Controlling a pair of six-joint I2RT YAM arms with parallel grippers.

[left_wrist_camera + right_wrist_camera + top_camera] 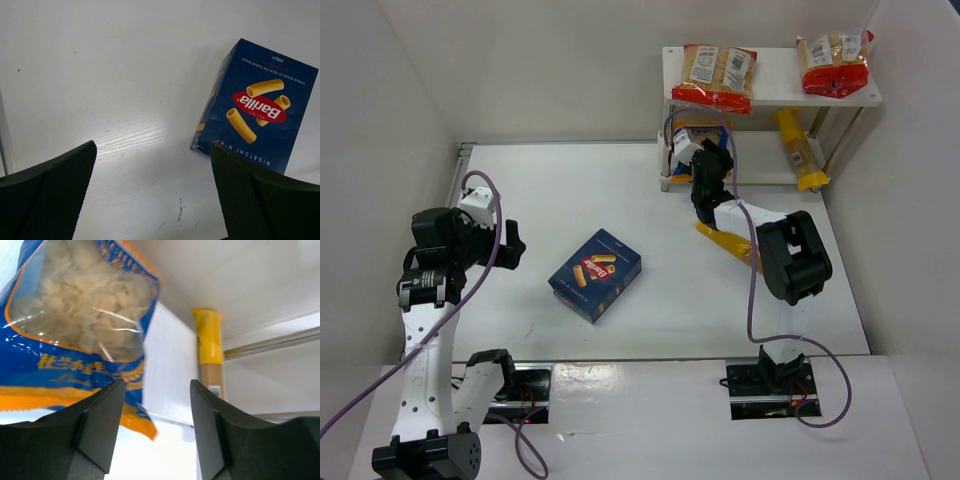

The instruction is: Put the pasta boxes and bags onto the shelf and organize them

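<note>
Right pincer (156,390) stands open just before the blue-trimmed bag (75,315), which sits on the shelf's (775,75) lower board, upper right of frame. I should draw straight back, jaws wide, without snagging its corner.

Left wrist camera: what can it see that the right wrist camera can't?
Only the left wrist view shows the blue pasta box, lying flat on the white table, just beyond the left gripper.

Only the right wrist view shows the blue-trimmed bag of pale round pasta, a long yellow bag and the white shelf, with the right gripper close up to them.

Both show their own two dark fingers spread apart, holding nothing. No pasta packet appears in both views.
</note>
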